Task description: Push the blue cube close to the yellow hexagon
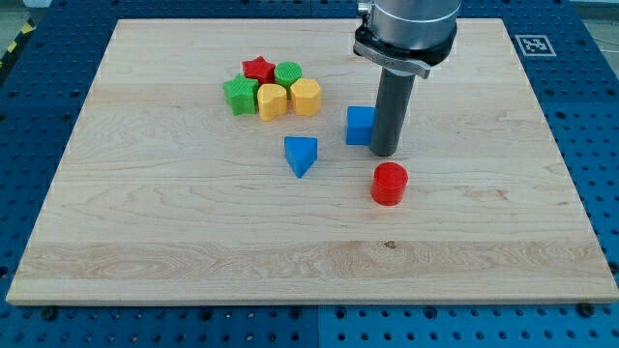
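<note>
Pale wooden board (pixel 145 242) lay on a blue pegboard. My tip (pixel 385 154), a bare rod with no pincer to open or close, stood touching the blue cube's (pixel 359 125) right side, seemingly placed to shove it leftward toward the yellow hexagon (pixel 306 97) in the cluster. That cube was small, plain, upright.

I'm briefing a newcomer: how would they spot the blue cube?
Find the dark rod above the wooden board's middle. My tip sits against the right side of the blue cube. Unlike the blue wedge lower left, it is square-faced.
</note>
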Action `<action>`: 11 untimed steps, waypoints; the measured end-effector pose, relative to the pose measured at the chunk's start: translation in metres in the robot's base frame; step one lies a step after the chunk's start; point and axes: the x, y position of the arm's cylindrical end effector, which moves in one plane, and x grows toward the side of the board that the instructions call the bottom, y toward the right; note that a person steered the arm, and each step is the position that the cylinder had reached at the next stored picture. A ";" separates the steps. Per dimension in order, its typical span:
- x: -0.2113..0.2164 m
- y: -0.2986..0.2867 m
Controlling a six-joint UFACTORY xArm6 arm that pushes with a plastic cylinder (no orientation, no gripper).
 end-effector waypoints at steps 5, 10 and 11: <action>-0.022 -0.017; 0.005 -0.062; 0.018 -0.037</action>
